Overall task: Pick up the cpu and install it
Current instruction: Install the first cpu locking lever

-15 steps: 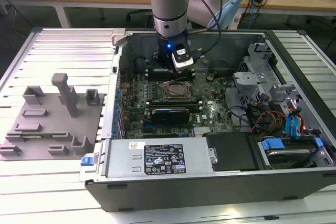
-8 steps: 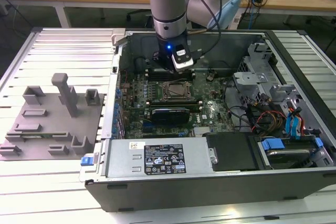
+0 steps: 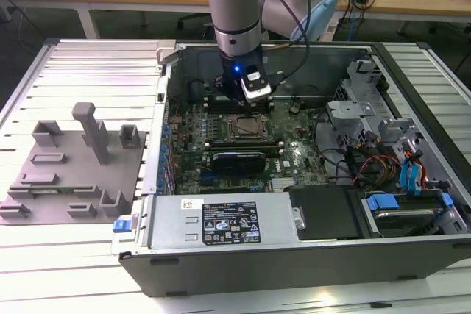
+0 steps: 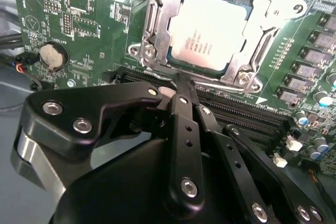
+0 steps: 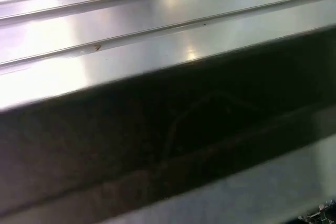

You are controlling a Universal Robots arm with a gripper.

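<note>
The cpu (image 4: pixel 210 32), a flat square chip with a silvery-white top, lies inside the metal socket frame (image 4: pixel 157 30) on the green motherboard (image 4: pixel 94 19) in the second wrist view. My gripper (image 4: pixel 179 81) hangs just beside the socket's edge, apart from the chip, its black fingers drawn together with nothing between them. In the exterior view the gripper (image 3: pixel 255 95) is inside the open computer case (image 3: pixel 309 255), right behind the socket (image 3: pixel 243 129).
Memory slots (image 4: pixel 247 111) run close under the fingertips, and a coin battery (image 4: pixel 54 56) sits on the board. A power supply (image 3: pixel 228 222) and a drive cage with cables (image 3: pixel 397 167) crowd the case. A grey fixture (image 3: pixel 73 174) stands on the ribbed table at the exterior view's left.
</note>
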